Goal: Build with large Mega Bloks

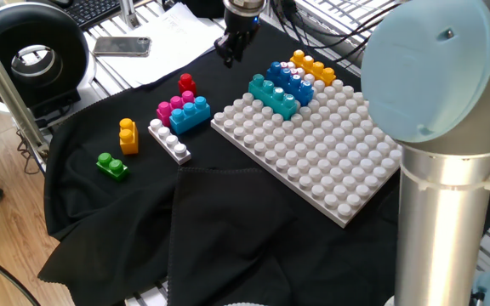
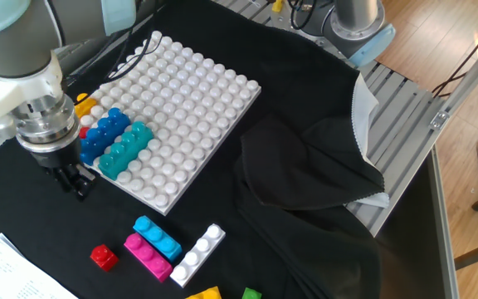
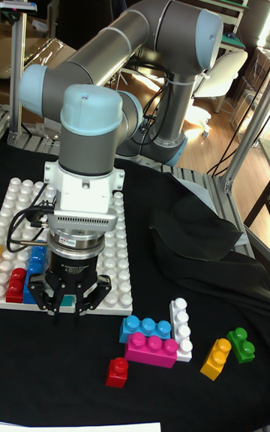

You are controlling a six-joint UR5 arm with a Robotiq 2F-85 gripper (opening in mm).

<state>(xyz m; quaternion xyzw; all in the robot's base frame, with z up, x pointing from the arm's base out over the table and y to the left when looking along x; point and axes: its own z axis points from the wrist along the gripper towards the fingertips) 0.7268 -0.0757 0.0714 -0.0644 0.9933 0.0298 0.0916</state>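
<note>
Several large Mega Bloks sit pressed on the white studded board (image 1: 330, 153): a teal one (image 1: 272, 93), a blue stack (image 1: 289, 78) and a yellow-orange one (image 1: 313, 66). Loose on the black cloth lie a red brick (image 1: 185, 82), a pink one (image 1: 173, 104) beside a blue one (image 1: 192, 116), a white strip (image 1: 169, 141), a yellow-orange brick (image 1: 128, 136) and a green one (image 1: 112, 165). My gripper (image 3: 67, 313) hangs just off the board's corner beside the teal brick (image 2: 125, 149). Its fingers are slightly apart and hold nothing.
A black cloth (image 2: 305, 166) covers the table and bunches into folds to the right of the board. Papers and a phone (image 1: 122, 46) lie beyond the cloth, with a round black device (image 1: 32, 55) at the far left. The arm's grey base column (image 1: 445, 221) stands close to the camera.
</note>
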